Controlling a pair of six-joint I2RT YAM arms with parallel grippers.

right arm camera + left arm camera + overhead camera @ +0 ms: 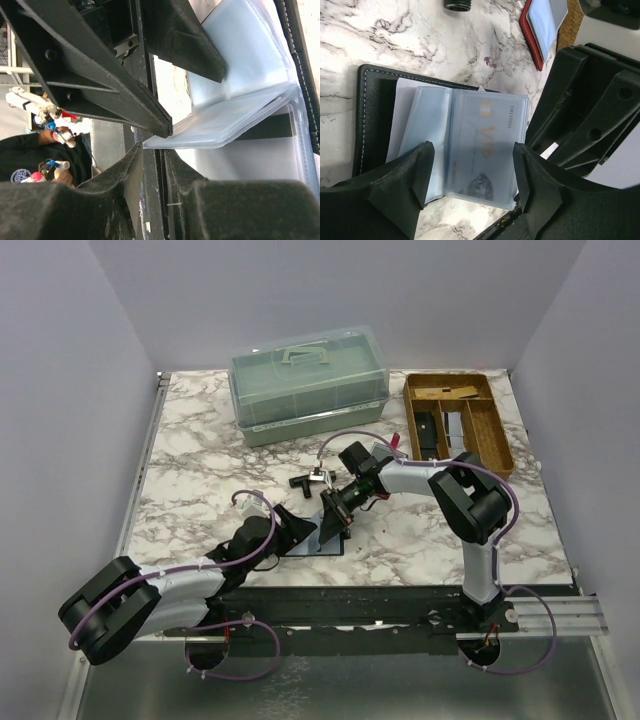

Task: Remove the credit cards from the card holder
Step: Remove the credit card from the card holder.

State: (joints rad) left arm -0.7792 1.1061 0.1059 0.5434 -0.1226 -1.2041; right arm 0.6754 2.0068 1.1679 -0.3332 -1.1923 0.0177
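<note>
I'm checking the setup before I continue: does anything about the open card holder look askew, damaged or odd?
Nothing looks spilled or torn. The clear sleeves are fanned up off the black card holder rather than lying flat, and a white sheet pokes out behind them. The pale blue card is in its sleeve.

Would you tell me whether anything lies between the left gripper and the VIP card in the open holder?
Yes. The card lies inside a cloudy plastic sleeve of the black card holder, so the film covers its face. The left gripper is open, straddling the sleeve; nothing else visible intervenes.
</note>
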